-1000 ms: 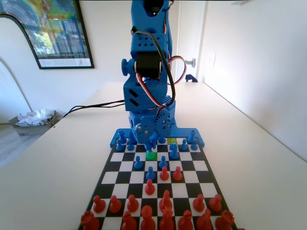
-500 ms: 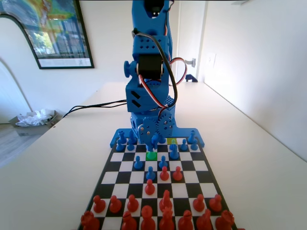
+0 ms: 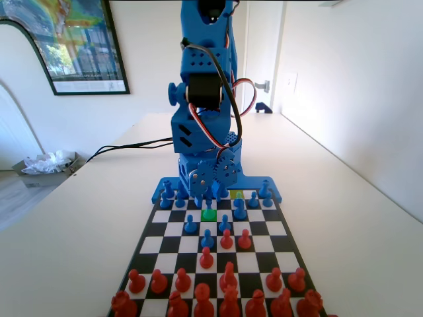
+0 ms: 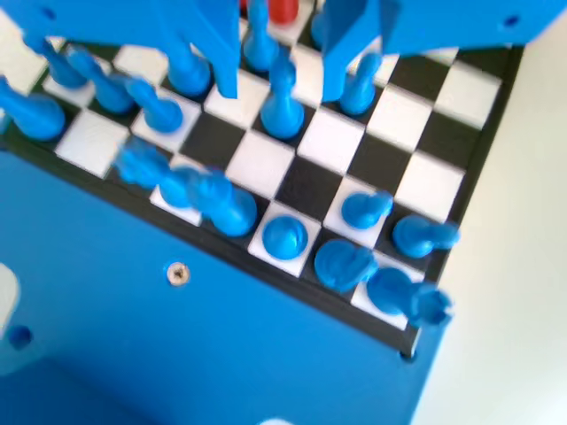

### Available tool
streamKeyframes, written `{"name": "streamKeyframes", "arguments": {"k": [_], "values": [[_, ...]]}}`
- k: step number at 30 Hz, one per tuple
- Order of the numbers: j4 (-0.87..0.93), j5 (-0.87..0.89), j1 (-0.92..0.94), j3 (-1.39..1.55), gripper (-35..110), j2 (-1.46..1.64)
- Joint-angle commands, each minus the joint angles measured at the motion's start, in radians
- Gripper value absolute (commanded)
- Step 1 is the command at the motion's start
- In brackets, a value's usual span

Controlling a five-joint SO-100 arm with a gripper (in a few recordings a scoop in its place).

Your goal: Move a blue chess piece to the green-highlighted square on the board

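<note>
The blue arm's gripper (image 3: 209, 193) hangs low over the far end of the board (image 3: 285, 228), just above the green-highlighted square (image 3: 209, 214). In the wrist view its two jaws come down from the top edge with a clear gap between them — the gripper (image 4: 279, 87) is spread apart, and a blue chess piece (image 4: 282, 99), a bishop, stands upright in that gap without either jaw visibly touching it. In the fixed view that bishop (image 3: 209, 205) shows on the green-highlighted square, its base on the green patch.

A paler yellow-green square (image 3: 236, 194) lies just beyond the green one and slightly to the right in the fixed view, among the blue back-row pieces (image 3: 254, 199). Nearer the camera than the green square stand a few blue pawns (image 3: 190, 224), and then red pawns (image 3: 226, 239) — one right beside a blue one. The red back rows (image 3: 228, 300) fill the near end of the board. In the wrist view, more blue pieces (image 4: 285, 236) line the board's edge below the gripper.
</note>
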Motion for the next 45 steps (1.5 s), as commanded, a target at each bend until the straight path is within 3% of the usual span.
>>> {"name": "streamKeyframes", "arguments": {"k": [1, 5, 16, 34, 39, 45], "values": [[0.109, 0.011, -0.012, -0.098, 9, 0.107], [0.199, 0.043, -0.032, -0.156, 3, 0.163], [0.365, 0.112, -0.067, -0.195, 1, 0.428], [0.634, 0.416, -0.167, -0.466, 1, 0.788], [0.787, 0.434, -0.164, -0.541, 1, 0.876], [0.848, 0.439, -0.137, -0.466, 1, 1.058]]}}
